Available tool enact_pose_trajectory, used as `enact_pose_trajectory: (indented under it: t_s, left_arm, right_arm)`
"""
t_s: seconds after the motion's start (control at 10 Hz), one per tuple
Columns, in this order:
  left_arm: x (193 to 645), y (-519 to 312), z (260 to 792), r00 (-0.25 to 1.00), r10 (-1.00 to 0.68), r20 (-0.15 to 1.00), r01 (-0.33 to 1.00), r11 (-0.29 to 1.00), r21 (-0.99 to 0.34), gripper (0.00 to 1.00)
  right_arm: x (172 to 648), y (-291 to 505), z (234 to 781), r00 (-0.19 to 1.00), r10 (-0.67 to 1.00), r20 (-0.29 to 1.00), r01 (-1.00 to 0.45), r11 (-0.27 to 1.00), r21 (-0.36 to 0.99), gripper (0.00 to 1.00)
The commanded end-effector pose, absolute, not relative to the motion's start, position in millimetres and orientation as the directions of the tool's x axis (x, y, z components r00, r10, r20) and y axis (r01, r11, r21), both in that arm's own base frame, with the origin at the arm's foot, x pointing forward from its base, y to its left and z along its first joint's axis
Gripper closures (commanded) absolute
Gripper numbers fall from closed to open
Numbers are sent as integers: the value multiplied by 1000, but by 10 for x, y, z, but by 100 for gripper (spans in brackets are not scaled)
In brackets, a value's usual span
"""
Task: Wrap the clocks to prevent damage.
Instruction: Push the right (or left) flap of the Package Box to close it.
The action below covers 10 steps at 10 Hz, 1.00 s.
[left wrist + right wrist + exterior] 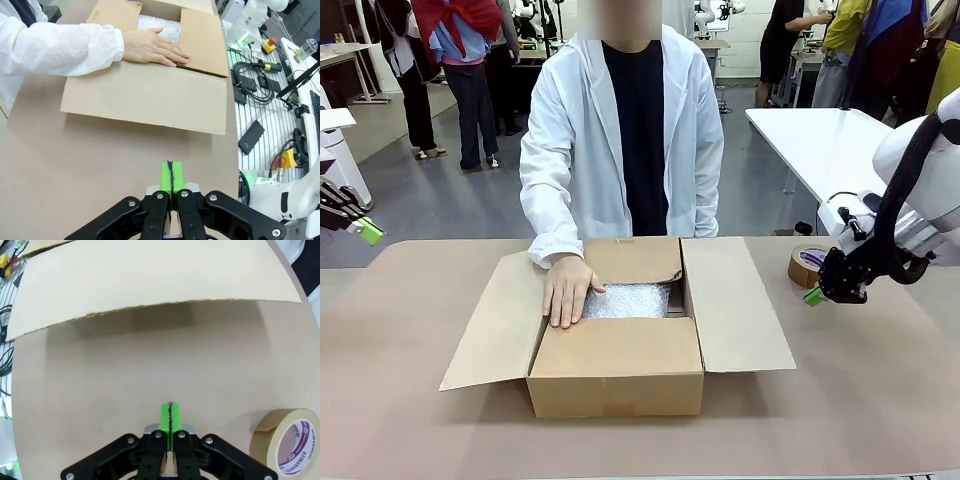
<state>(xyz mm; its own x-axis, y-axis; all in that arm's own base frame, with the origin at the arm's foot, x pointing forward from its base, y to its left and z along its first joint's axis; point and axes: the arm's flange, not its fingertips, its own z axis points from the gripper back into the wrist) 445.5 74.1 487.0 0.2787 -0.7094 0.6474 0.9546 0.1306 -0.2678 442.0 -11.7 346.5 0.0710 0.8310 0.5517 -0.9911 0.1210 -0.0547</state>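
Bubble-wrapped clocks (628, 300): seen inside the open carton (616, 375).
Person's hand (567, 288): laid flat on the carton's edge.
Left gripper (171, 181): pads pressed together, empty.
Right gripper (170, 418): pads pressed together beside the tape roll (287, 443).

Grey floor (450, 200), white table (820, 140) behind

Bubble-wrapped clocks (628, 300), a lumpy translucent white bundle low inside the open brown carton (616, 378).

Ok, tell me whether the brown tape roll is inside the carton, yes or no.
No, the tape roll sits on the table outside the cardboard carton, beyond its right flap, near the right gripper.
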Motion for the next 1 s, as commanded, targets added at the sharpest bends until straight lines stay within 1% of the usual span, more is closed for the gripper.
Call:
enact_pose_trajectory:
  t_s: [0.0,0.2,0.3,0.4,0.6,0.9]
  left_arm:
    - [4444,753,4885,280,-697,660,954,128,-269,100]
    - [4444,753,4885,280,-697,660,954,128,-269,100]
    - [4444,753,4885,280,-697,660,954,128,-269,100]
    - [4444,753,4885,280,-697,660,954,128,-269,100]
    - [4444,753,4885,280,-697,660,954,128,-269,100]
    - [4444,753,4885,280,-697,660,954,128,-269,100]
  right_arm:
    - [4397,-149,3489,65,838,542,-992,113,-56,99]
    - [4418,-136,3478,69,833,548,-991,121,-58,99]
    - [4411,-6,3379,49,790,612,-991,116,-70,99]
    - [4422,82,3310,10,736,677,-994,79,-71,99]
    - [4455,61,3194,17,667,745,-992,102,-69,99]
    - [4437,206,3099,11,572,821,-996,78,-41,99]
